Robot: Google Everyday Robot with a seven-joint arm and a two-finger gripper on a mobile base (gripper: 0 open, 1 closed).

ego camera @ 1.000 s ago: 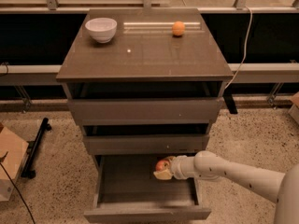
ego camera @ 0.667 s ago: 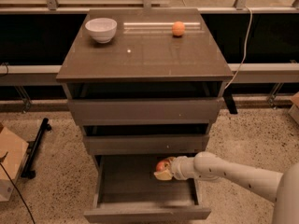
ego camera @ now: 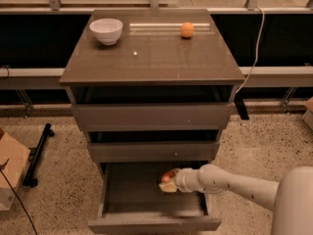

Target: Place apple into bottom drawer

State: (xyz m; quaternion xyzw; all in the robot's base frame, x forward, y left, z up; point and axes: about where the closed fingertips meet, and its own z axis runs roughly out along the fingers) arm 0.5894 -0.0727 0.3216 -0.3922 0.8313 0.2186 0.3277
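Observation:
The bottom drawer (ego camera: 146, 223) of the grey-brown cabinet is pulled open, its flat front panel nearest the camera. My gripper (ego camera: 168, 182) reaches in from the right, over the drawer's right half, at the end of my white arm. It is shut on the apple (ego camera: 167, 177), a red fruit with yellowish patches, held just above the drawer floor. Part of the apple is hidden by the fingers.
A white bowl (ego camera: 106, 30) and a small orange fruit (ego camera: 187, 30) sit on the cabinet top (ego camera: 151, 58). The two upper drawers (ego camera: 151, 115) stand slightly open. A cardboard box (ego camera: 10, 173) and a black stand (ego camera: 36, 155) lie on the floor at left.

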